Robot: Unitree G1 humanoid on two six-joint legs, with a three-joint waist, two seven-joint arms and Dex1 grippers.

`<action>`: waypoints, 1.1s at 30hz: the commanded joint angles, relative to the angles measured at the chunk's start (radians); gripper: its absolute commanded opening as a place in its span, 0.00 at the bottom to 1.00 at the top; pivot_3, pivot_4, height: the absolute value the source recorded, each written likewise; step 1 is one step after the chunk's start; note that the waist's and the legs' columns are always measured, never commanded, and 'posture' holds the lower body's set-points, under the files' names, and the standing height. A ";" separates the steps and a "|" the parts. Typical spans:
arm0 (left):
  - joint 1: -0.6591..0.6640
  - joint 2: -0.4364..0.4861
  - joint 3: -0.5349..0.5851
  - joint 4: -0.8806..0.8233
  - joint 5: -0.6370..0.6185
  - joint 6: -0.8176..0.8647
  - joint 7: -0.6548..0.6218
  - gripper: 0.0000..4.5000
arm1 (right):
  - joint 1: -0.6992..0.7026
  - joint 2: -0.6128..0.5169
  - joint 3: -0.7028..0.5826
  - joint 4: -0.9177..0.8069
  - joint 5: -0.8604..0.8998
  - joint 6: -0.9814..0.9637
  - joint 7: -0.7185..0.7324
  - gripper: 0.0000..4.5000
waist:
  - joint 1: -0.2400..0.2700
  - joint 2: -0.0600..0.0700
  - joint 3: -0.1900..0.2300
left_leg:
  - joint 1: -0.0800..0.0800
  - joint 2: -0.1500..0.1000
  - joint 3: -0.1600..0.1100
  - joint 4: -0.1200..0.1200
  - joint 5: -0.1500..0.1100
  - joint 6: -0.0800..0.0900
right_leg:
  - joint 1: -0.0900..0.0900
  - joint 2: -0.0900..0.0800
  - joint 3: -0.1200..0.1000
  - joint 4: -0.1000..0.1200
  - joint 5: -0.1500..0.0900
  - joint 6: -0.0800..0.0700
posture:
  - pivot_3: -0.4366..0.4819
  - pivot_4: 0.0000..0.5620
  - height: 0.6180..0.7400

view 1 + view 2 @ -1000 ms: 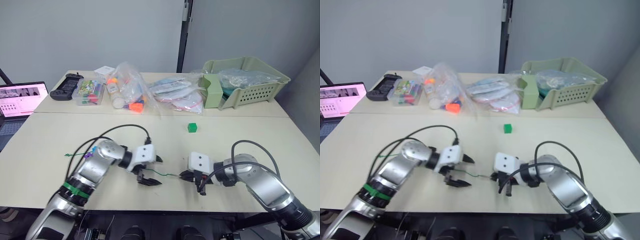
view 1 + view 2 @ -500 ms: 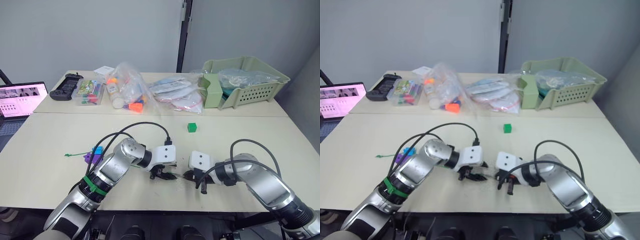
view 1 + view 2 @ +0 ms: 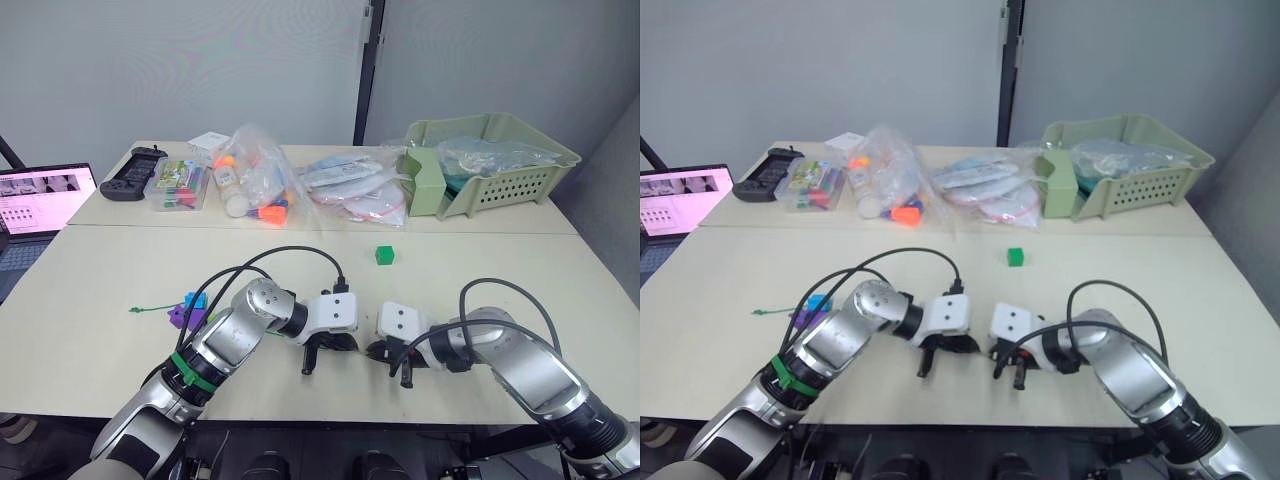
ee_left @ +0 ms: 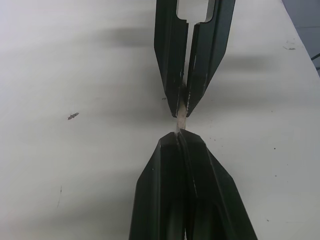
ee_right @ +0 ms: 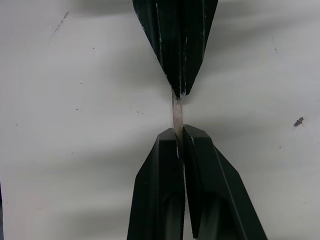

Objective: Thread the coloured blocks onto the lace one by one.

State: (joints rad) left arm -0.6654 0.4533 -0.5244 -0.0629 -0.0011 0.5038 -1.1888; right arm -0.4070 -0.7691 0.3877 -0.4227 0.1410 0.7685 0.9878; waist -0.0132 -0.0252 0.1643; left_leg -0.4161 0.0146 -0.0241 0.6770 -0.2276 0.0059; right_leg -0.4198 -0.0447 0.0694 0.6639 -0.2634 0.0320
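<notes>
Both grippers low over table (image 3: 90, 300) near front edge, tip to tip. Left gripper (image 4: 181, 134) closed on lace tip (image 4: 181, 119); right gripper (image 5: 178, 136) closed on same tip from opp. side, short pale stretch bare betw. the two. In head views, grippers meet approx. centre-front, hiding the tip there. Green lace tail end (image 3: 143, 309) lying on table well to left, beside purple block (image 3: 181, 316) and blue block (image 3: 194, 299), partly behind left arm. Green block (image 3: 385, 255) loose on table further back, apart from grippers.
</notes>
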 commanded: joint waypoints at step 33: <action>0.043 0.102 0.135 0.023 -0.115 -0.157 -0.061 0.00 | 0.273 0.147 -0.266 -0.250 0.211 0.136 -0.317 0.84 | -0.002 0.000 0.000 | 0.000 0.000 0.000 0.000 0.000 0.000 | 0.001 0.000 0.001 0.000 0.000 0.000 | 0.48 0.27 1.00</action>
State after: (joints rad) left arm -0.6088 0.5488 -0.3856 -0.0120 -0.1181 0.3719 -1.2358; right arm -0.1159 -0.6139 0.0983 -0.6579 0.3637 0.9230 0.6673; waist -0.0149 -0.0251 0.1642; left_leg -0.4156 0.0147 -0.0241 0.6774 -0.2276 0.0059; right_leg -0.4192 -0.0446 0.0699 0.6642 -0.2634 0.0321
